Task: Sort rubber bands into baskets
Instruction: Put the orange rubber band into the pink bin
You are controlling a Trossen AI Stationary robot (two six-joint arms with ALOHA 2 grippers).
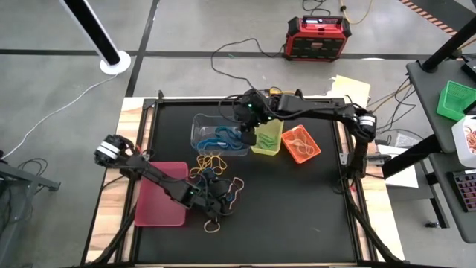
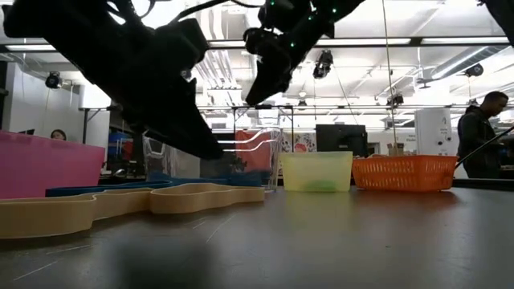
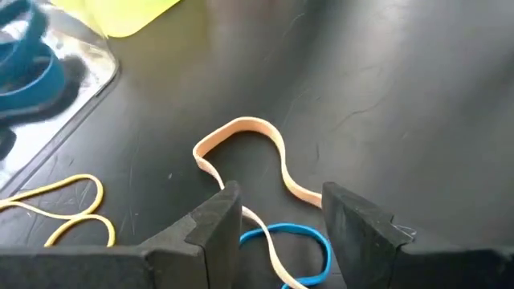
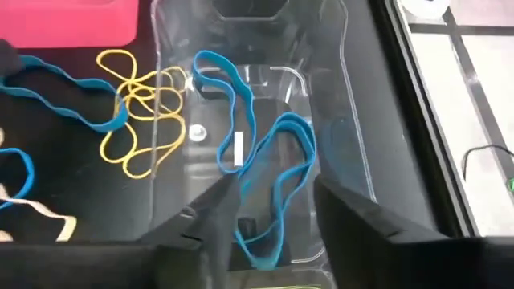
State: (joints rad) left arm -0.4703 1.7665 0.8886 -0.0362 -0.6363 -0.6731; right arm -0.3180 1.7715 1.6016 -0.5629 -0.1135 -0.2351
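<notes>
Loose rubber bands lie mid-table: yellow ones (image 1: pixel 210 162), blue ones (image 1: pixel 236 182) and a tan one (image 3: pixel 257 140). My left gripper (image 3: pixel 277 213) is open and low over this pile (image 1: pixel 227 197), with the tan band and a blue band (image 3: pixel 301 233) between its fingers. My right gripper (image 4: pixel 273 201) is open and empty above the clear tub (image 1: pixel 202 126), which holds blue bands (image 4: pixel 265 160). The yellow-green bin (image 1: pixel 268 138) and the orange bin (image 1: pixel 301 143) stand to the tub's right. The pink tray (image 1: pixel 160 195) lies at the left. My left gripper has its fingers on either side of the tan band's lower strands (image 3: pixel 293 189), coming from above at a slant. The band lies flat and slack on the table. I cannot tell whether the fingertips touch it.
Another tan band (image 2: pixel 120 205) lies near the table's front edge. The orange bin holds tan bands (image 1: pixel 297 141). A green crate (image 1: pixel 455 100) stands on a side table at the right. A person (image 2: pixel 482 132) stands beyond the table. Bare mat lies at the front right.
</notes>
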